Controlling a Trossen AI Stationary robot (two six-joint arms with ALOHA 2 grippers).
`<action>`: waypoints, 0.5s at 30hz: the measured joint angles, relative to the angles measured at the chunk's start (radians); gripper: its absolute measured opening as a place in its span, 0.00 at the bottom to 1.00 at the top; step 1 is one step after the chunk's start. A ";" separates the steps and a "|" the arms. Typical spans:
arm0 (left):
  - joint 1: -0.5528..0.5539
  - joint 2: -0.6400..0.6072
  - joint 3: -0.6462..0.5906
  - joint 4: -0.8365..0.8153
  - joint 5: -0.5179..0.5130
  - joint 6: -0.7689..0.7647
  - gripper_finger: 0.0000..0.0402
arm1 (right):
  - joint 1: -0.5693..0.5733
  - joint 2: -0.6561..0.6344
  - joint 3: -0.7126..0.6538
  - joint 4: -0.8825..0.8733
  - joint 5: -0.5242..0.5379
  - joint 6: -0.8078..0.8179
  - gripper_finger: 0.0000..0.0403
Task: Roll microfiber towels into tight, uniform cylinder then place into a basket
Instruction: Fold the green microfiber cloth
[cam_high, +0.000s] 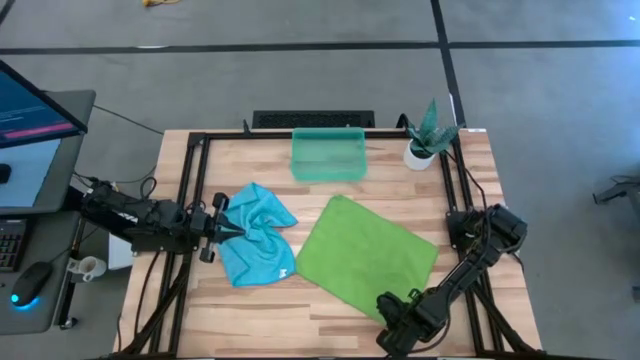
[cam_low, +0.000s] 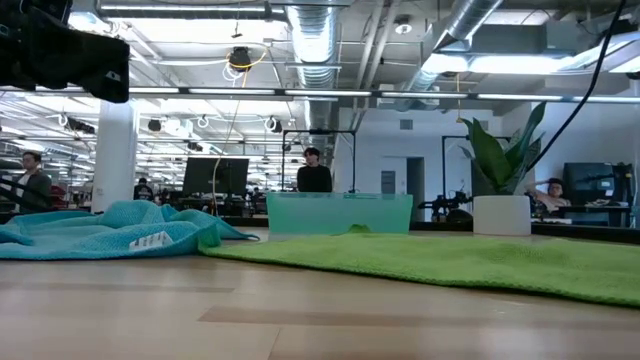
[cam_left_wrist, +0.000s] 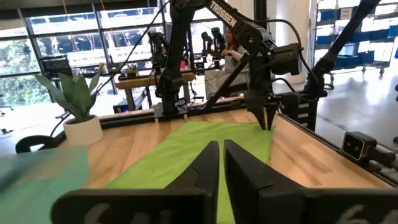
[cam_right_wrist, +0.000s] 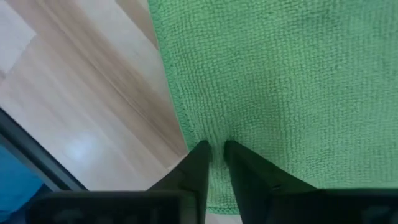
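The right claw (cam_right_wrist: 213, 149) sits low at the near edge of the lime green towel (cam_high: 364, 254), its two dark fingers drawn narrow with a small fold of the green cloth pinched up between the tips. In the high view this claw (cam_high: 392, 306) is at the towel's near corner, close to the front edge of the desk (cam_high: 470, 190), with its arm bending back toward the right side rail.

The left claw (cam_high: 232, 230) reaches in from the left side of the desk and hovers well above the turquoise blue towel (cam_high: 257, 232). Its fingers (cam_left_wrist: 208, 163) stand almost together with only a thin slit between them; they grip no blue cloth, and none shows between the tips in the left wrist view.

The blue towel lies crumpled and bunched on the left half of the desk, its small white tag (cam_low: 150, 240) showing on the near side in the low view. Its right edge is touching or just beside the green towel's left corner. The green towel lies spread flat as a tilted square across the middle and right of the desk.

The translucent teal basket (cam_high: 327, 156) stands at the far edge of the desk, near the centre, apart from both towels. A small white pot with a green plant (cam_high: 424, 146) stands to its right, near the far right corner.
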 joint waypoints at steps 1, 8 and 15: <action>0.000 0.000 0.000 0.000 0.000 0.000 0.08 | -0.003 0.000 0.000 -0.003 0.000 0.000 0.18; 0.000 0.000 0.000 0.004 0.001 -0.007 0.22 | -0.013 0.000 0.000 -0.009 -0.003 -0.001 0.02; 0.000 0.000 0.000 0.047 0.000 -0.007 0.25 | -0.010 -0.004 0.011 -0.021 0.003 -0.031 0.02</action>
